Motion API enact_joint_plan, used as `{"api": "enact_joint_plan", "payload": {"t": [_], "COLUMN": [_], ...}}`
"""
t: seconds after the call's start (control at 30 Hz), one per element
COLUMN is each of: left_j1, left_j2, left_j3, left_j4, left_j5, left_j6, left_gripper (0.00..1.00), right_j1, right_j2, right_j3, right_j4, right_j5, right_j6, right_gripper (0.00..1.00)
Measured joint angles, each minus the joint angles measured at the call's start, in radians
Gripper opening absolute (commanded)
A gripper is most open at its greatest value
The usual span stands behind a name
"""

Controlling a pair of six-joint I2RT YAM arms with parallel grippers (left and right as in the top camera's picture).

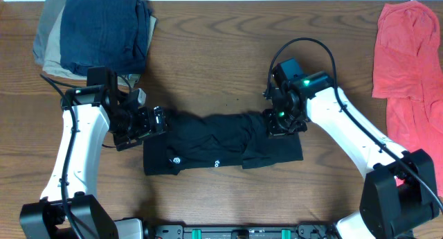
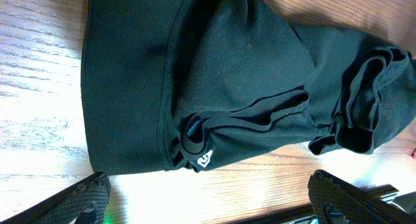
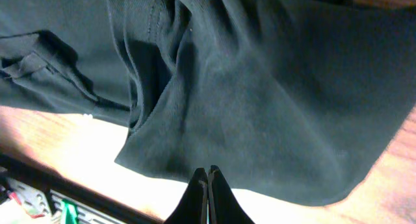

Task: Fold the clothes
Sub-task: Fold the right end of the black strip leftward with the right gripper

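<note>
The clothes are one black garment, lying bunched in a wide strip across the middle of the table, with a small white logo near the front left. My left gripper hangs open at its left end. In the left wrist view the left gripper has only bare wood between its fingers, just short of the black fabric and its logo. My right gripper is at the garment's upper right. In the right wrist view the right gripper is shut, tips over the cloth's edge, no fabric visible between them.
A stack of navy-blue and grey garments lies at the back left. A red-pink shirt is spread at the far right. A black equipment rail runs along the table's front edge.
</note>
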Motion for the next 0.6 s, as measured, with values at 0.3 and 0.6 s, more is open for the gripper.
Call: {"api": "enact_joint_plan", "payload": {"t": [0.3,0.6], "left_j1": [0.000,0.000], "left_j2": [0.000,0.000], "left_j3": [0.000,0.000], "left_j4": [0.001,0.000], "left_j5": [0.000,0.000], "left_j6": [0.000,0.000], "left_gripper": [0.98,0.98], "right_j1": [0.112,0.178], "right_j2": [0.000,0.092], "right_j3": [-0.179,-0.220], "right_j4": [0.257,0.423], "right_j5": [-0.060,-0.138], "right_j6": [0.085,0.164], "right_gripper": [0.02,0.01]}}
